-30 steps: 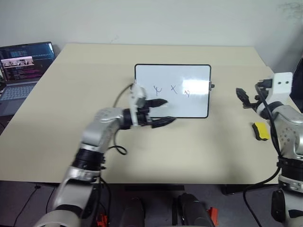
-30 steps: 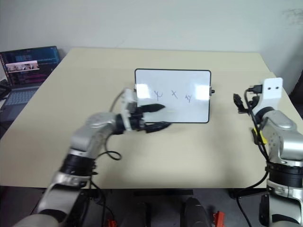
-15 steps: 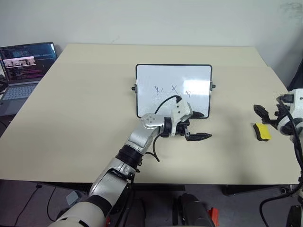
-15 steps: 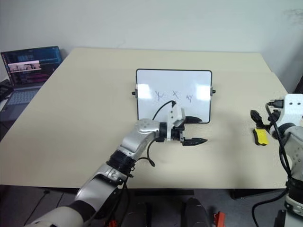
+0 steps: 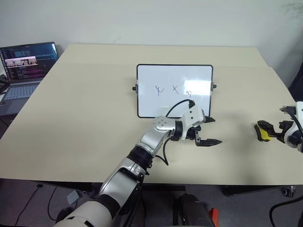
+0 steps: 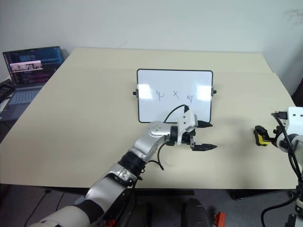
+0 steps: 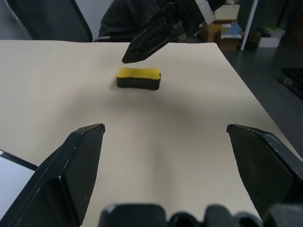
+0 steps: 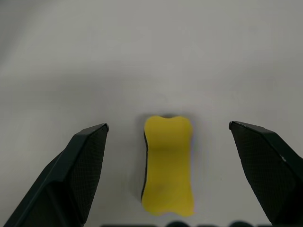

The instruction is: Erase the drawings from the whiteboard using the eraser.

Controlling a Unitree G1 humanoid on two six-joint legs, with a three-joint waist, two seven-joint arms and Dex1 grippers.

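Since 1 s ago, left gripper (image 5: 209, 130) swung off whiteboard (image 5: 174, 75) to bare table; fingers spread, empty.
Right eye: drawings (image 6: 176, 96) all intact, nothing erased yet.
Right wrist: eraser (image 8: 168, 163) on table between right gripper (image 8: 168, 137) wide-open fingers, not yet gripped. Pickup + wiping left.

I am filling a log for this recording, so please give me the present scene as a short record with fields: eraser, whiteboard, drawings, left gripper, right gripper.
eraser: yellow block flat on the table, to the right of the board, not held
whiteboard: standing on the table, mid-table
drawings: three marks in a row, not erased
left gripper: open, over the table just below the board's lower right corner
right gripper: open, fingers either side of the eraser, not closed on it
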